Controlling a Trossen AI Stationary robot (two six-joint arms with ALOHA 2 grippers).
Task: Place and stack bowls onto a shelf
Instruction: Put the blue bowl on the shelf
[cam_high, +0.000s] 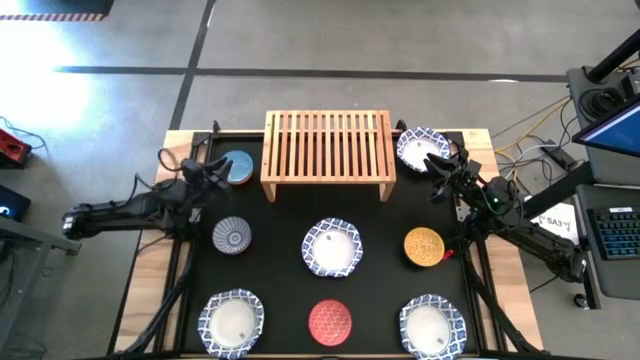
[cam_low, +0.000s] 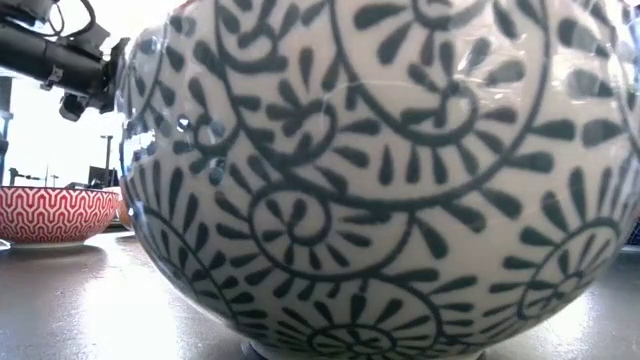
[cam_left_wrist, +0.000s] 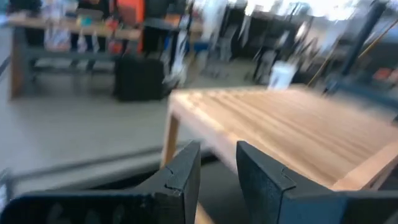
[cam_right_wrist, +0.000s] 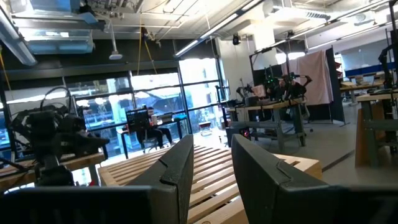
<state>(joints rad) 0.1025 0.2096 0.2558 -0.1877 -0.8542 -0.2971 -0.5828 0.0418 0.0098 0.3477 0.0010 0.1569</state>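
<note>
Both end effectors flank shelf (cam_high: 328, 152); fingers seemingly slightly apart.

Shelf (cam_high: 328, 152) at twelve o'clock, bowls around it.
One bowl (cam_high: 333, 247) at the table's centre; another (cam_high: 330, 322) at six o'clock.

Little readable text anywhere. White tag (cam_high: 552, 216) on right arm, right of table: dark lettering on it, partly readable. Keyboard (cam_high: 616, 236) at far right edge: key legends illegible. Bowls carry pattern only, no lettering: red bowl (cam_low: 55, 214) wavy lines, big white bowl (cam_low: 390, 170) blue spirals. Shelf (cam_high: 328, 150) plain wood, no label. Room behind, wrist views: no sign legible.
</note>
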